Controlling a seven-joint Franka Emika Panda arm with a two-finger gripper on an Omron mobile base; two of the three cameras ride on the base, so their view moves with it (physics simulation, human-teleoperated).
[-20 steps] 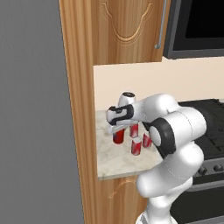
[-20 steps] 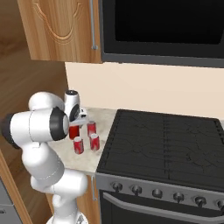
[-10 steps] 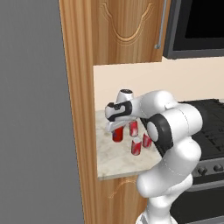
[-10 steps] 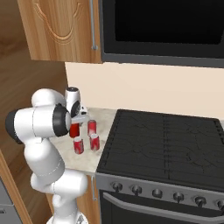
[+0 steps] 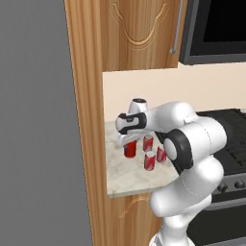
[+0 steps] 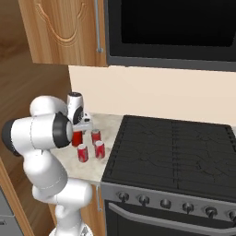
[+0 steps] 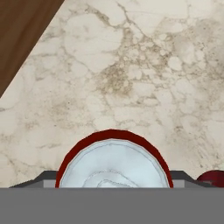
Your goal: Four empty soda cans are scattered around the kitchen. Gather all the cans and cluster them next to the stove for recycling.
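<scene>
My gripper [image 5: 129,143] points down over the marble counter [image 5: 126,177] and is shut on a red soda can [image 5: 129,151] with a silver top. From the hand view that can [image 7: 113,162] fills the gap between the two fingertips [image 7: 44,178]. I cannot tell if its base touches the counter. Three more soda cans [image 5: 148,142] [image 5: 150,161] [image 5: 161,154] stand upright in a cluster just right of it. The black stove [image 6: 175,152] begins right of the cluster. In the right base view the held can [image 6: 77,137] is the leftmost one, under the gripper [image 6: 78,132].
A tall wooden cabinet side [image 5: 89,120] walls the counter on the left. A black-fronted appliance [image 6: 170,27] and an upper cabinet [image 6: 64,30] hang above. The counter's front edge [image 5: 139,188] lies close before the cans. Another can's red rim [image 7: 212,178] shows beside the held one.
The arm's elbow and upper links have swung a little. The gripper and the can in it stay at nearly the same spot beside the cluster.
</scene>
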